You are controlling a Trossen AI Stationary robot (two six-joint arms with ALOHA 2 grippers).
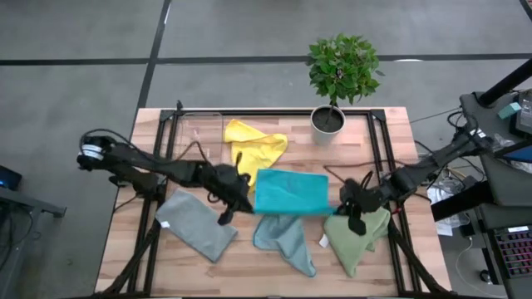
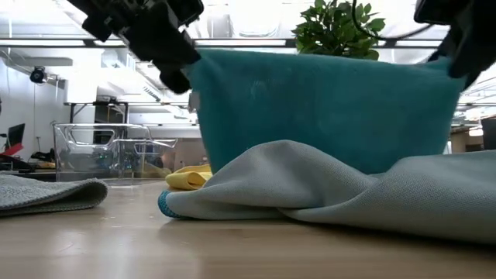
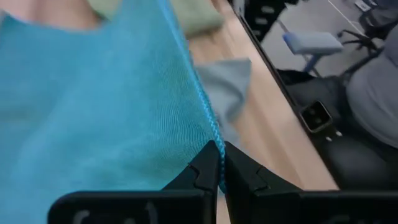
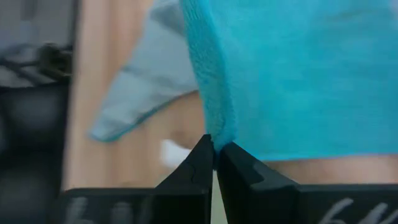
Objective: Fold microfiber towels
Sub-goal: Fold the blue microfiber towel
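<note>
A teal towel (image 1: 291, 193) hangs spread between my two grippers over the middle of the table. My left gripper (image 1: 241, 204) is shut on its left end and my right gripper (image 1: 347, 208) on its right end. In the low view the teal towel (image 2: 325, 108) stands like a curtain, with its lower edge hidden behind the light blue towel (image 2: 349, 186). The other cloths lie on the table: a yellow towel (image 1: 253, 145) behind, a grey towel (image 1: 195, 224) at the near left, the light blue towel (image 1: 287, 241) in front, and an olive green towel (image 1: 357, 237) at the near right. My left gripper pinches the teal towel's stitched edge (image 3: 213, 138) at its upper left corner between the two fingertips (image 3: 208, 163). The fingers slant down from the table's left. The cloth runs straight from there toward the other gripper. My right gripper pinches the towel's thick rolled edge (image 4: 221, 130) at its upper right corner between the two fingertips (image 4: 202, 155). The fingers slant down from the table's right. The upper edge (image 2: 325, 53) is drawn straight between the two holds, and the cloth hangs below it.
A potted plant (image 1: 337, 83) stands at the far right of the table. A clear plastic bin (image 1: 199, 131) stands at the far left, also seen low as the bin (image 2: 101, 147). Black frame rails (image 1: 378, 158) run along both sides.
</note>
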